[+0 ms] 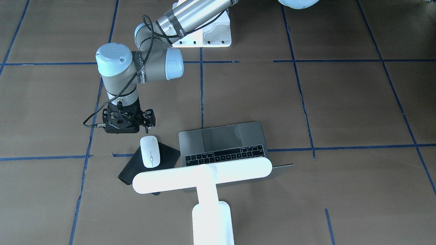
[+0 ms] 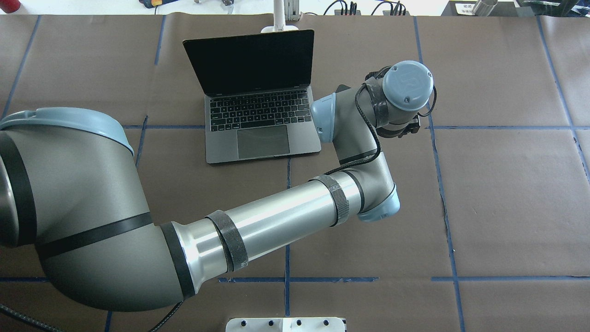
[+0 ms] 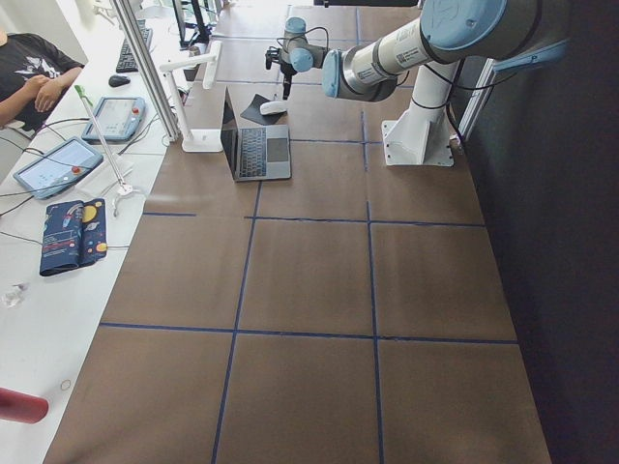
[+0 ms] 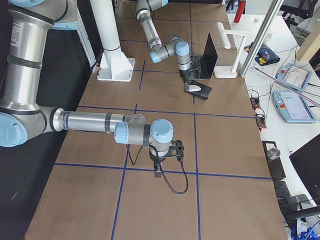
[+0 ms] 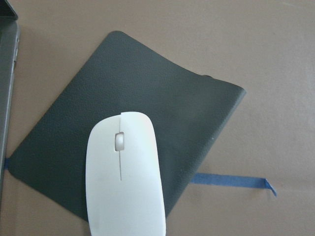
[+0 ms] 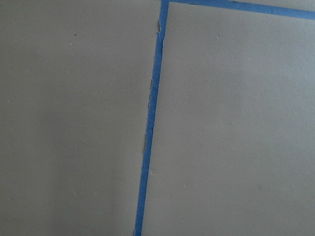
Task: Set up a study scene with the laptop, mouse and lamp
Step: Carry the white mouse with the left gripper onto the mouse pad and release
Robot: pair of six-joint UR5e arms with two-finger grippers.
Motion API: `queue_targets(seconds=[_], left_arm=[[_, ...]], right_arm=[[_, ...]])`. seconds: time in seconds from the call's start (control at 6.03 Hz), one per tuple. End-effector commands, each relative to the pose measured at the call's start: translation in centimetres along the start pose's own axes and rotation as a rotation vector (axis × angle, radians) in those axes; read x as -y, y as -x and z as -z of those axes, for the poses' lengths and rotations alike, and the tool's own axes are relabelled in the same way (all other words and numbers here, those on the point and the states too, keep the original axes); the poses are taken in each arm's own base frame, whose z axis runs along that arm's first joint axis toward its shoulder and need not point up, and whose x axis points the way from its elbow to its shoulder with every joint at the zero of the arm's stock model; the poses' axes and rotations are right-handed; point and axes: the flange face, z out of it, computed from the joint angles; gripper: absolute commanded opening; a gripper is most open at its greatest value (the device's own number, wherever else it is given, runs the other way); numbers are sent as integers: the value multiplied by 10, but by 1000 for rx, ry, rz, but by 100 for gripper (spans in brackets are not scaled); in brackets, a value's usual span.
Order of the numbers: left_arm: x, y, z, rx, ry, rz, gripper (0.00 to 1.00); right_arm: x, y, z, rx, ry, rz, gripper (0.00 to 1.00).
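The left gripper hangs over the table just on the robot's side of the mouse, apart from it. Its fingers show in the front view, and it is open. The white mouse lies on a black mat, one end poking past the mat's edge, and the left wrist view looks straight down on both. Just beside the mat stands the laptop, lid raised, its screen toward the robot. The lamp stands behind the laptop on the operators' side; in the front-facing view its bar head covers the hinge, the screen and part of the mat. The left arm's wrist hides the mouse from the overhead camera. The right gripper is well apart, over a blue tape line; its state cannot be told.
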Motion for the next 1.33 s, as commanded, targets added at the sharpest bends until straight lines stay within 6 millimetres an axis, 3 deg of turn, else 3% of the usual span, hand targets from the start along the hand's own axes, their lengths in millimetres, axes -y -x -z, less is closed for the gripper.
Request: queue_targets(seconds=[0.0, 0.17, 0.33, 0.5, 0.83, 1.0, 1.16], left_arm=[[-3, 3, 21, 51, 74, -61, 99], [-10, 27, 22, 64, 83, -153, 99], [-20, 51, 38, 81, 96, -231, 99], [-35, 91, 53, 74, 116, -299, 99], [-66, 202, 89, 74, 119, -437, 99], [-74, 262, 96, 75, 111, -486, 99], [-72, 318, 121, 70, 84, -553, 99]], right_arm=[[1, 1, 1, -1, -5, 5, 100], [1, 1, 1, -1, -5, 5, 100], [1, 1, 1, -1, -6, 8, 100], [1, 1, 1, -1, -6, 8, 100], [1, 1, 1, -1, -6, 8, 100], [1, 1, 1, -1, -5, 7, 100], [1, 1, 0, -2, -4, 8, 100]])
